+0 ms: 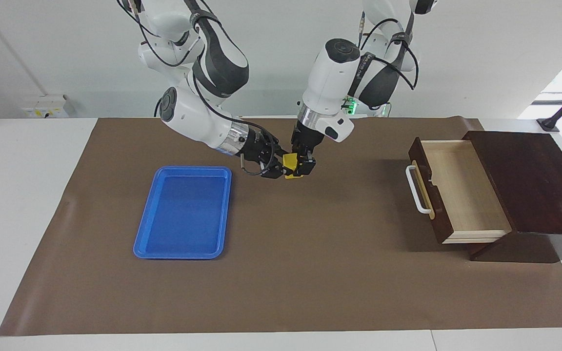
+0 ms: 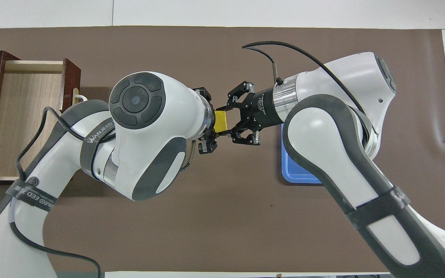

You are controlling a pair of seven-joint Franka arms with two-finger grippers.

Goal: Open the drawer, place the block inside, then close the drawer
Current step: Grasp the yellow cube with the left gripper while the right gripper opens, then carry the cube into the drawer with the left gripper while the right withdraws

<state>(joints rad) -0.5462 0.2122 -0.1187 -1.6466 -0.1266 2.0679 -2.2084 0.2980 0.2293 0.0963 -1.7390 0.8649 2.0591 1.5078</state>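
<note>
The yellow block hangs in the air over the brown mat, between the blue tray and the drawer; it also shows in the overhead view. My right gripper reaches in sideways and is shut on the block, one finger on each side. My left gripper comes straight down and is right against the block; my left wrist hides most of it from above. The drawer is pulled open and its pale inside is bare.
The flat blue tray lies on the mat toward the right arm's end, with nothing in it; my right arm partly covers it in the overhead view. The drawer's dark box stands at the left arm's end, the white handle facing the tray.
</note>
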